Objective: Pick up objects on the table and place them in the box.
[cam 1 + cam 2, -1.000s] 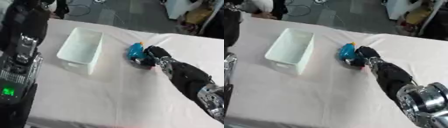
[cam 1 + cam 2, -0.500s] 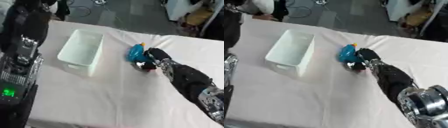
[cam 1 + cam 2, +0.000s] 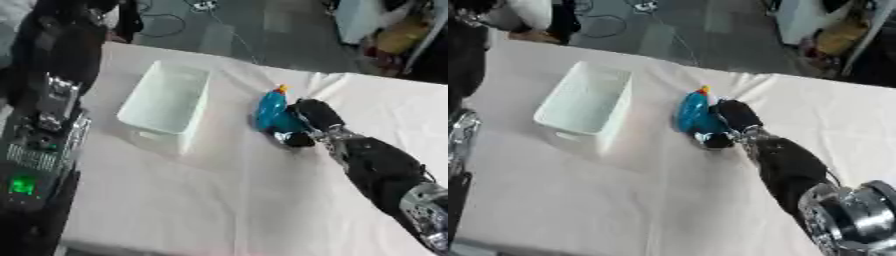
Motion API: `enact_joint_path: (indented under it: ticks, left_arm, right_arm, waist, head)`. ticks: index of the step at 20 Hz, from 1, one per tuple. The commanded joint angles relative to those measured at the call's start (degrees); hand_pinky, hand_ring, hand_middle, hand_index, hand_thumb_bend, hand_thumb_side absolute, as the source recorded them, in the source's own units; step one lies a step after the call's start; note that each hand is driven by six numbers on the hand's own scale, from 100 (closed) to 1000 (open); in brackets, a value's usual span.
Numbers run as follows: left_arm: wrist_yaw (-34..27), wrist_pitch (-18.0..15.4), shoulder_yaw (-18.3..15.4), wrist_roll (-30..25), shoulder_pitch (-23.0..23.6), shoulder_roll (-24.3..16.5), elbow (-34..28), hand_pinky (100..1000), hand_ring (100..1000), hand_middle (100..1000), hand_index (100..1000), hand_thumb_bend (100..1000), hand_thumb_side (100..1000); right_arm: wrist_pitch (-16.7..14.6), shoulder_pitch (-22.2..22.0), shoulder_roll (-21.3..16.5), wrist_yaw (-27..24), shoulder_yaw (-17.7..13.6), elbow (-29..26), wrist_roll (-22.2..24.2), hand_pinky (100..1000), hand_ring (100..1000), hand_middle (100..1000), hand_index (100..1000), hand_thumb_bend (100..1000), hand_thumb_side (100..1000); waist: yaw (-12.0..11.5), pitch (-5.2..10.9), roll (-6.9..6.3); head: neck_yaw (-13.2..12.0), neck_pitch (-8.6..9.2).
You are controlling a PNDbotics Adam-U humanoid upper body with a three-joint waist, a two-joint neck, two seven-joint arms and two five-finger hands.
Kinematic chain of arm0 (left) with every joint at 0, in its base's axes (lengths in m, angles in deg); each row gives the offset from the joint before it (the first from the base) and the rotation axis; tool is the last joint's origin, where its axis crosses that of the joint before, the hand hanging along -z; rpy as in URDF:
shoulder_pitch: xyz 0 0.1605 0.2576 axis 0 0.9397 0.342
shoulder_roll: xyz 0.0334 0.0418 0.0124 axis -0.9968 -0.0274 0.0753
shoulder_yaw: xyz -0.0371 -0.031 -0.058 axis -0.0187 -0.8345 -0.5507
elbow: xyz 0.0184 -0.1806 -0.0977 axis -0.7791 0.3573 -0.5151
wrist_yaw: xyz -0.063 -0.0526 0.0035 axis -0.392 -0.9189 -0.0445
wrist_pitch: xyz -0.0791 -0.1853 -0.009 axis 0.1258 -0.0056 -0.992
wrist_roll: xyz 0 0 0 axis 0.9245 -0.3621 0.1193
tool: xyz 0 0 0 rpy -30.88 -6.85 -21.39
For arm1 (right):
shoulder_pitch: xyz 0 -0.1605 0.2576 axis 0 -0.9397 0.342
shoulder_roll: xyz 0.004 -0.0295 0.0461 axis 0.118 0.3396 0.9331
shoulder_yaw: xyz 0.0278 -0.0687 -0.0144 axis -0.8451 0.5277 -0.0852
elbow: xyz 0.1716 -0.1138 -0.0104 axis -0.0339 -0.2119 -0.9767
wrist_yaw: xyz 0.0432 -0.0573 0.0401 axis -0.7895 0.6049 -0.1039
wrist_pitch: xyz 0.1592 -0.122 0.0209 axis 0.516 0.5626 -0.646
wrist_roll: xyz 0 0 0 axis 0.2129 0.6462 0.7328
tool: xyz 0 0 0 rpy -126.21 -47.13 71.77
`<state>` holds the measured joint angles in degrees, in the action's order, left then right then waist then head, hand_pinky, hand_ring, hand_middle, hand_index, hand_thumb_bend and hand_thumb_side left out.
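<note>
A blue toy (image 3: 270,110) with an orange and yellow tip lies on the white tablecloth, just right of the white box (image 3: 166,104). My right hand (image 3: 308,124) reaches in from the lower right and sits against the toy's right side, its dark fingers curled around the toy's lower end. The box is open-topped and looks empty inside. My left arm rises as a dark mass along the left edge of the left eye view; its hand shows near the top.
The tablecloth (image 3: 219,200) stretches wide below and left of the box. Beyond the table's far edge lie a grey floor, cables (image 3: 201,10) and cluttered boxes (image 3: 398,35) at upper right.
The whole picture has shifted, so the camera has moved. My right hand stays at the blue toy, its fingers closed round the lower end.
</note>
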<state>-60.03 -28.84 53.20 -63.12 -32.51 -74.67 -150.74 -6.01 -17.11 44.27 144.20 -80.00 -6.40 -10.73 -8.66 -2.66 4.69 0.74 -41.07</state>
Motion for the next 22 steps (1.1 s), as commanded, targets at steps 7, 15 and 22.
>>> enact_joint_path:
  ticks: [7, 15, 22]
  left_arm:
    - [-0.12, -0.09, -0.40, -0.20, -1.18, -0.17, -0.85, 806, 695, 863, 869, 363, 1000]
    - [-0.13, 0.00, -0.34, -0.28, -0.72, -0.32, -0.85, 805, 694, 863, 869, 363, 1000]
    - [-0.15, 0.17, -0.32, -0.33, -0.09, -0.54, -0.85, 806, 695, 863, 869, 363, 1000]
  right_arm:
    - [-1.09, -1.92, 0.87, 3.46, -1.69, -1.26, -15.06, 100, 100, 100, 100, 100, 573]
    - [-8.72, -0.78, -0.30, 1.18, -2.15, -1.27, -20.50, 100, 100, 100, 100, 100, 581]
    - [-13.31, 1.72, -2.31, -1.54, -3.79, -5.15, -13.82, 100, 100, 100, 100, 100, 566]
  waist:
    - [-0.06, -0.01, -0.67]
    - [0.19, 0.51, -0.67]
    - [0.54, 1.37, -0.63]
  head:
    - [-0.59, 0.50]
    - [-0.87, -0.07]
    - [-1.11, -0.51]
